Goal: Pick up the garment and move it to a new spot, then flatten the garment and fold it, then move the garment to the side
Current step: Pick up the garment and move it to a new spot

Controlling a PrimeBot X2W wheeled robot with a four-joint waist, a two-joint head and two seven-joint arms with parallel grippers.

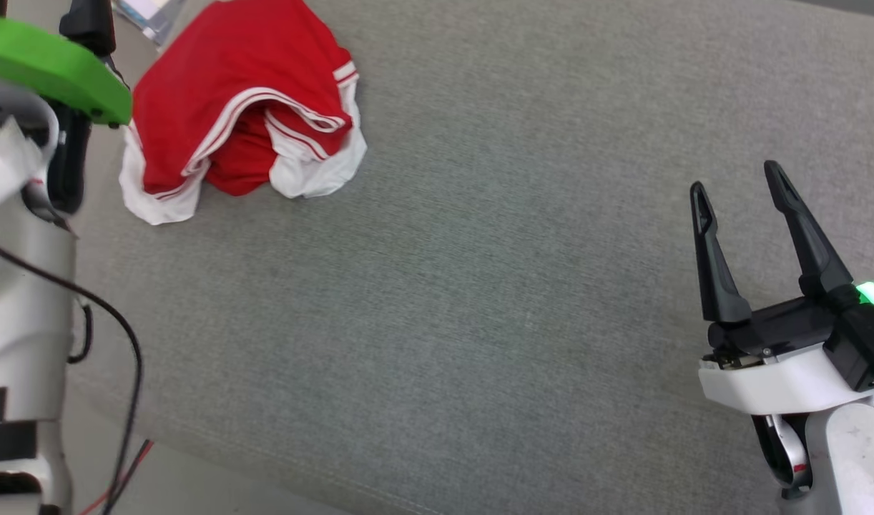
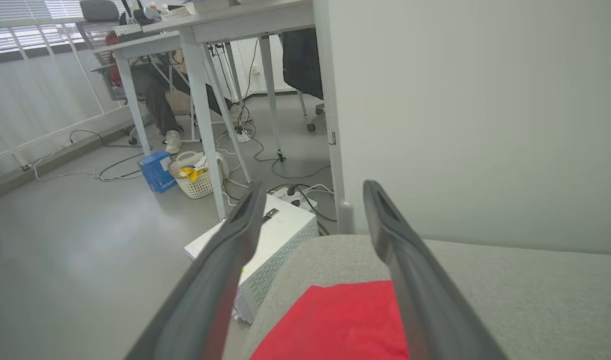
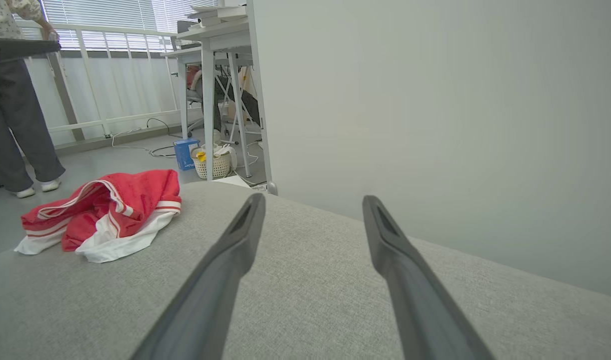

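At the far left of the head view, the pale left arm [image 1: 22, 286] stands by the edge of the grey fabric surface [image 1: 480, 300]. In the left wrist view, the left gripper [image 2: 314, 186] has its fingers spread apart and empty, with a red patch of the garment [image 1: 229, 100] low between them. In the head view the garment lies crumpled at the surface's upper left, just beside the left arm, red with white sleeves and striped trim. Well apart from it, at the lower right, the right gripper [image 1: 736, 177] has its fingers spread wide above bare fabric, holding nothing.
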